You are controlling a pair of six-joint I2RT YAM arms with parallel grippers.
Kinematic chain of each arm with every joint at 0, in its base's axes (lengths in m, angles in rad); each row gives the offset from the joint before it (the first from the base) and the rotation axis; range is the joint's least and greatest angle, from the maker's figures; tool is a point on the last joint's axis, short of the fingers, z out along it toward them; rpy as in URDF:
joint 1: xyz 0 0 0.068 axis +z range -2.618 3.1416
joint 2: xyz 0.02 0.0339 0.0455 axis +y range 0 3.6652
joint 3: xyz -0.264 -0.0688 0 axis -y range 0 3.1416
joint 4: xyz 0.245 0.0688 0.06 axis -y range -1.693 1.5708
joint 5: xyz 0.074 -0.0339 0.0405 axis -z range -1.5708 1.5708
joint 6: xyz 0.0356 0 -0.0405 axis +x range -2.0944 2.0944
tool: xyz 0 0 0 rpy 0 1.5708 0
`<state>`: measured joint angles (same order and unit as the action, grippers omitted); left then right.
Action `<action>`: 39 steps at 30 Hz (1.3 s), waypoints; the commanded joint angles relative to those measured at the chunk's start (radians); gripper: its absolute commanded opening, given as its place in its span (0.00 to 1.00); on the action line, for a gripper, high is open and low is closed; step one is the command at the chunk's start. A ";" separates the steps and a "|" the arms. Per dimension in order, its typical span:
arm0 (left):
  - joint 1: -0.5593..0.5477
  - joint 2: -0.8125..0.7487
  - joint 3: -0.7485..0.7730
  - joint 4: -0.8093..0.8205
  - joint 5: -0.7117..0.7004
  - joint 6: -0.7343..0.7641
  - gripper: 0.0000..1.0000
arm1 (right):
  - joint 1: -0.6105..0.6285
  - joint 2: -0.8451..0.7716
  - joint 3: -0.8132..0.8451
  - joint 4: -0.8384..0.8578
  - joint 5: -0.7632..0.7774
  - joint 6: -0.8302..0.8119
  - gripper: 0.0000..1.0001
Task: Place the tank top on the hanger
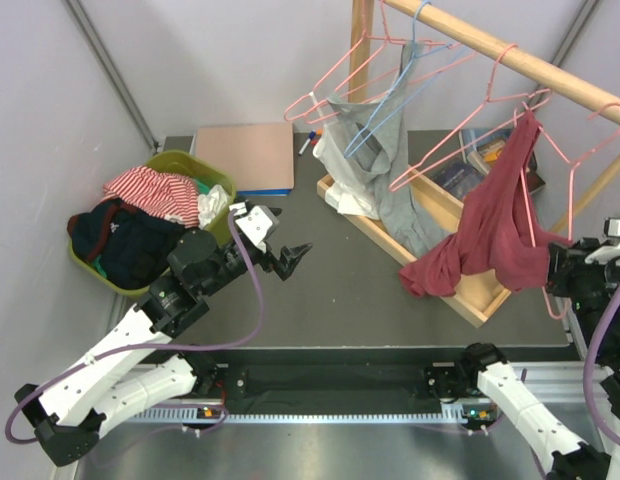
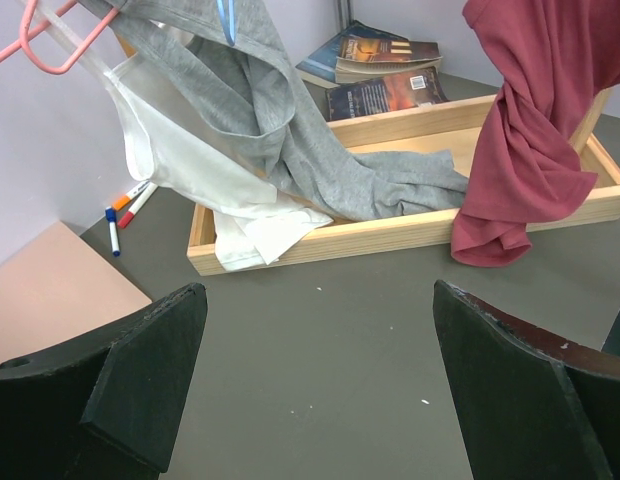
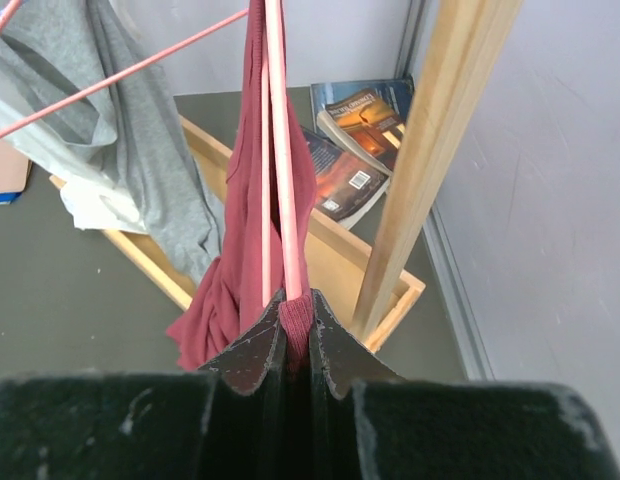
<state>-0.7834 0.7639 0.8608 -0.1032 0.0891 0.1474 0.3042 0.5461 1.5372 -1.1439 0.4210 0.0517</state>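
— Item 1, the garment?
— Maroon tank top (image 1: pixel 490 235), draped over 1 sloping arm of the pink wire hanger (image 3: pixel 282 150), which hooks on the wooden rail (image 1: pixel 510 50). Most of the cloth sags in a bunch, with its low end near the wooden tray (image 1: pixel 470 290).

— Item 2, the claws?
— Right gripper (image 3: pixel 295 310): fingers pinched together on the tank top, with the pink wire caught in the same pinch. Left gripper (image 1: pixel 283 238): fingers wide apart, holding nothing, over the table and well apart from the hanger.

— Item 3, hazards?
— By my reckoning, 3. A tug could lift the hook off the rail. Letting go could let the bunched weight slide down the wire into the tray. And nothing steadies the hanger's far arm, so it may swing into the grey garment (image 1: pixel 385 170)
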 commanded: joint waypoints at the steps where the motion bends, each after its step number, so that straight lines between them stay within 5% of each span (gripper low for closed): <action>1: 0.003 -0.012 -0.005 0.060 0.006 -0.011 0.99 | -0.011 0.066 0.050 0.163 -0.004 -0.023 0.00; 39: 0.003 -0.037 -0.009 0.059 0.009 -0.014 0.99 | -0.011 0.164 -0.051 0.222 0.242 0.023 0.00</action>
<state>-0.7834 0.7414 0.8558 -0.1032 0.0887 0.1467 0.3027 0.7181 1.4971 -0.9836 0.6361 0.0509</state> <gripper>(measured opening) 0.990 0.051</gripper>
